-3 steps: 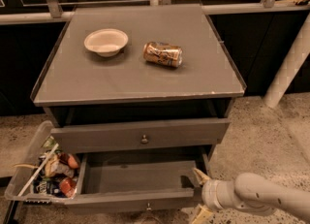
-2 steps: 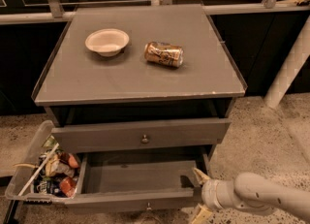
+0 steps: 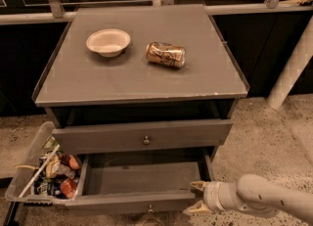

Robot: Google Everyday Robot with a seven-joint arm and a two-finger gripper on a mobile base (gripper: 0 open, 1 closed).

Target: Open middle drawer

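Note:
The middle drawer (image 3: 132, 201) is pulled well out of the grey cabinet, and its grey inside (image 3: 142, 176) shows with nothing in it. Its small round knob (image 3: 150, 208) sits at the centre of the thin front panel. My gripper (image 3: 196, 197) is at the right end of that front panel, low on the cabinet's right side. Its fingers are spread apart, one fingertip (image 3: 198, 186) above the panel's end and the other below. The drawer above it (image 3: 142, 136), with its own knob (image 3: 146, 140), stands nearly closed.
A white bowl (image 3: 108, 41) and a crushed can (image 3: 166, 55) lie on the cabinet top (image 3: 142, 80). A clear bin of trash (image 3: 46, 171) stands against the cabinet's left side. A white pole (image 3: 292, 63) leans at the right. A railing runs behind.

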